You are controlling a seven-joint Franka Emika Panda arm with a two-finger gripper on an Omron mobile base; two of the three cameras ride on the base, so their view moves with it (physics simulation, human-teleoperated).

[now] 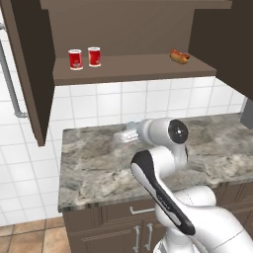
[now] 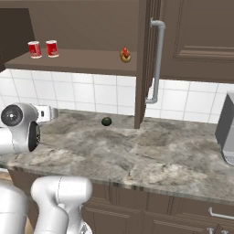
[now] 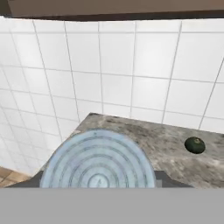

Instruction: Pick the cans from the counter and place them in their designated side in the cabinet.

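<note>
My gripper [image 3: 98,181] is shut on a short can whose round blue-grey top [image 3: 98,162] faces the hand camera between the dark fingertips. The hand [image 1: 123,137] is level above the left part of the marbled counter [image 1: 89,168], pointing at the tiled wall, and it also shows at the left of the right base view [image 2: 51,113]. Above it hangs the open dark brown cabinet [image 1: 133,68]. Two red cans with white rims [image 1: 75,59] [image 1: 94,56] stand upright side by side on the left end of its shelf.
A hot dog [image 1: 180,56] lies on the right end of the shelf. A dark green round fruit [image 2: 106,121] sits on the counter near the wall. An open cabinet door [image 1: 29,74] hangs at the left. A grey appliance [image 2: 226,132] stands at the far right.
</note>
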